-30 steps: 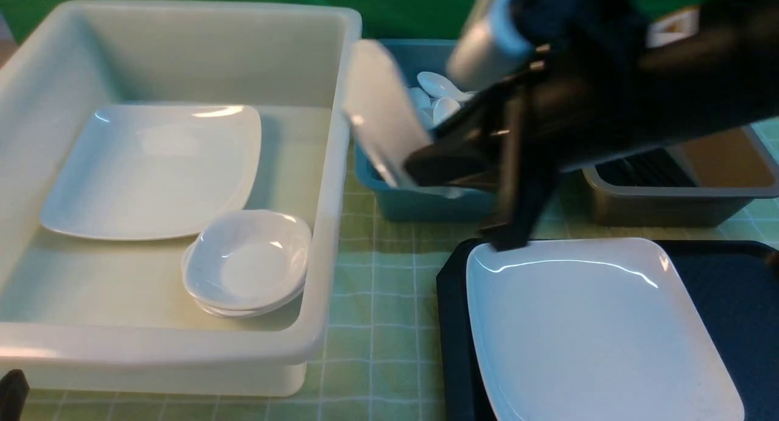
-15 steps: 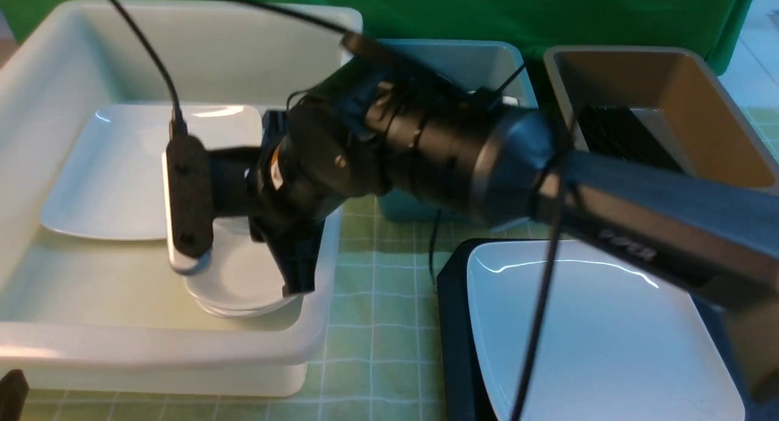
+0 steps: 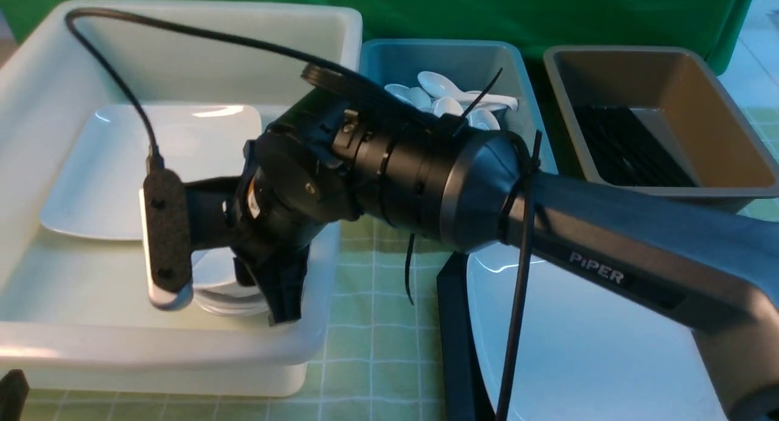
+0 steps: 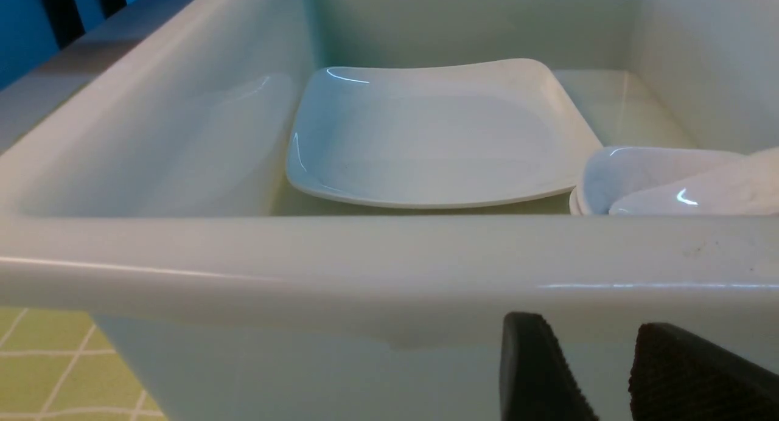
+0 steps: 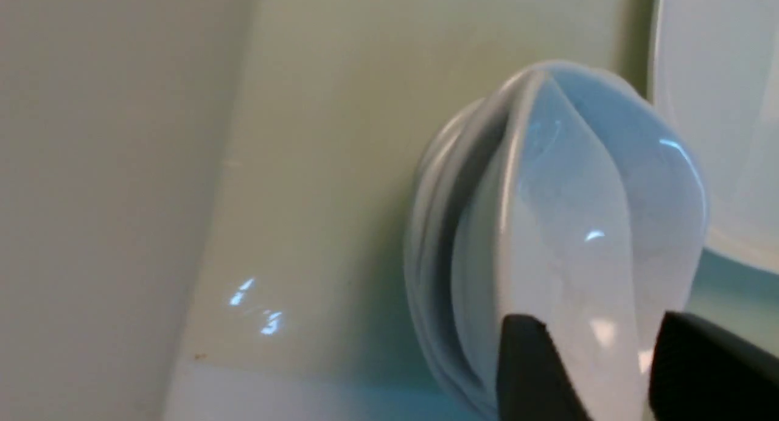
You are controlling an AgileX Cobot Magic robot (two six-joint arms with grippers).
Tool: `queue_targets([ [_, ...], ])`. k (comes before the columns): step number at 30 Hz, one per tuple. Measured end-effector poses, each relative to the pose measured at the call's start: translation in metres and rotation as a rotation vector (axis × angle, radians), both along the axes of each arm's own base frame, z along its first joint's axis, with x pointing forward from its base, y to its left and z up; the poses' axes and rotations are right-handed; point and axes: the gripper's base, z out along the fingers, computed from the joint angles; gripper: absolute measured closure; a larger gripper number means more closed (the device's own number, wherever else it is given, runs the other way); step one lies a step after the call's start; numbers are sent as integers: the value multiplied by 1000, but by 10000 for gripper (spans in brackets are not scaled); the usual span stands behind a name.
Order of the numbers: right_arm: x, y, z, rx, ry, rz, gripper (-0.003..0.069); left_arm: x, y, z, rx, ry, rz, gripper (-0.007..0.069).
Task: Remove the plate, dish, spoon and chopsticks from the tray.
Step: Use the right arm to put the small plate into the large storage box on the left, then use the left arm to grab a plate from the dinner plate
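Note:
The large white plate (image 3: pixel 584 348) lies on the dark tray (image 3: pixel 453 323) at the front right. My right arm reaches across into the white tub (image 3: pixel 341 19). There my right gripper (image 5: pixel 593 330) stands open, its fingers either side of the rim of a small white dish (image 5: pixel 578 226). The dish leans tilted on a stack of like dishes (image 5: pixel 438 226). In the front view the wrist hides most of that stack (image 3: pixel 213 275). My left gripper (image 4: pixel 587 330) is open and holds nothing, low in front of the tub's near wall. No spoon or chopsticks show on the tray.
A second big white plate (image 3: pixel 122 165) lies in the white tub. Behind stand a teal tub (image 3: pixel 377 62) with several white spoons (image 3: pixel 450 95) and a brown tub (image 3: pixel 700 98) holding black chopsticks (image 3: pixel 627 147). Green checked cloth covers the table.
My right arm has swung left from above the teal tub into the white tub and carried the dish down onto the stack. Its jaws have parted. The left gripper has not moved.

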Motion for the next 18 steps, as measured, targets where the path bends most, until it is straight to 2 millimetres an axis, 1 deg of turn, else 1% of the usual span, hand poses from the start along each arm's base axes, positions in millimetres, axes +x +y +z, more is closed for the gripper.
queue_targets([
  [3,-5,-1,7,-9,-4,9,365,0,0,0,0,0,0,400],
  [5,-10,-6,21,-12,-22,14,363,0,0,0,0,0,0,400],
  [6,-10,-7,22,-15,-27,15,363,0,0,0,0,0,0,400],
  [8,-17,-19,49,-17,-39,-10,363,0,0,0,0,0,0,400],
  [10,-21,-29,69,-7,-37,-56,366,0,0,0,0,0,0,400],
  [11,-24,-39,85,5,-31,-116,381,0,0,0,0,0,0,400],
  [12,-27,-46,96,10,-29,-147,399,0,0,0,0,0,0,400],
  [13,-30,-55,108,13,-24,-194,430,0,0,0,0,0,0,400],
  [15,-37,-77,136,38,-34,-304,513,0,0,0,0,0,0,400],
  [16,-41,-89,151,77,-44,-364,578,0,0,0,-3,0,0,400],
  [17,-43,-95,159,94,-56,-380,594,0,0,0,-13,0,-1,400],
  [18,-47,-106,172,132,-66,-416,624,0,-1,0,-32,-1,-3,400],
])
